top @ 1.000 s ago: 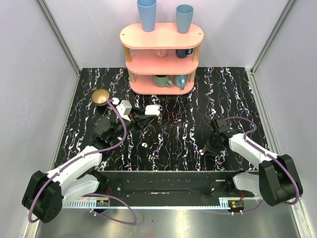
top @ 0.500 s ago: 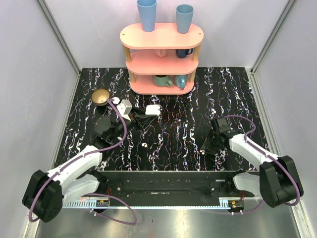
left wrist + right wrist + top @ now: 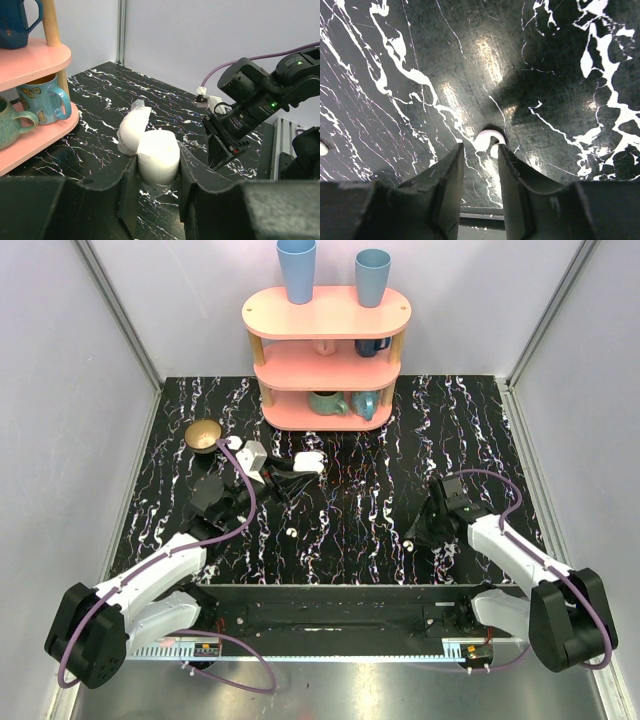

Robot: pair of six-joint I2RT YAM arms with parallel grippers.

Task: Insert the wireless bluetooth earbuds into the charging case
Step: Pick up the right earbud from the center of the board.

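Left pincer (image 3: 157, 169) pinching charging case (image 3: 159, 152), flipped open, toward far left of table (image 3: 365, 455). Right pincer (image 3: 480, 149) spread, tips straddling earbud (image 3: 486, 140) lying near table's near edge, right side. Second earbud (image 3: 291, 532) by near edge, around middle.

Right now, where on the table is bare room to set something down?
Bare: back right of the table, between the pink shelf and the right wall; the middle, save one earbud. Crowded: back left, around the gold bowl, cables and the charging case.
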